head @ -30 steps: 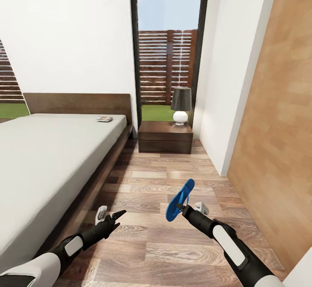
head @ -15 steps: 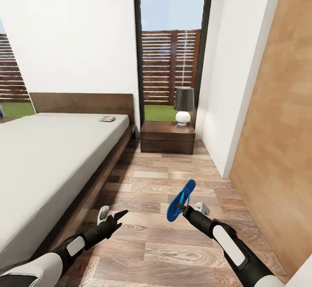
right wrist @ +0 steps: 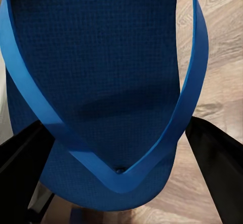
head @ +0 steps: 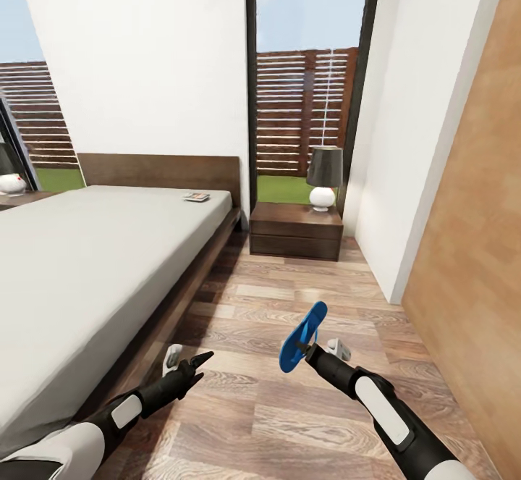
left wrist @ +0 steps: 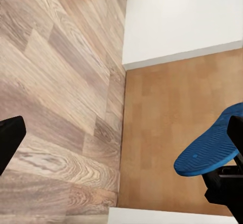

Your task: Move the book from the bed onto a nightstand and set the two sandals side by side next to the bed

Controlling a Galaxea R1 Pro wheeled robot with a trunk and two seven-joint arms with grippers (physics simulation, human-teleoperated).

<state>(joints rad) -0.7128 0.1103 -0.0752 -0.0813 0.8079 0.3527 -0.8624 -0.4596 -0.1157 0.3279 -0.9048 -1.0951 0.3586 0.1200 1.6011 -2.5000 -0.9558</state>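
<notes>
Meanwhile, in the bedroom: the robot stands in the aisle between bed and side wall, task barely begun.
Bed (head: 87, 263): at the left of the head view, grey mattress on a dark frame, headboard against the far white wall.
Book (head: 196, 196): lying on the mattress at its far corner, near the headboard; not yet moved to a nightstand.
Left gripper (head: 189, 364): low over the floor (head: 253, 393) just beside the bed frame; jaws parted and empty, two black fingers (left wrist: 7, 140) showing in the left wrist view.
Nightstand (head: 295, 230): against the far wall under the tall window, beside the head of the bed; a lamp (head: 323, 176) stands on it, with bare top beside the lamp.
Sandal (head: 302, 337): bright blue, held above the floor, tilted, heel end pointing away; thong strap and footbed fill the right wrist view (right wrist: 101, 97).
Right gripper (head: 304, 350): jaws closed on the near end of the sandal.
Second sandal: whereabouts cannot be told.
Progress: one sandal in hand and not yet set down; second sandal and book apparently left to do.
</notes>
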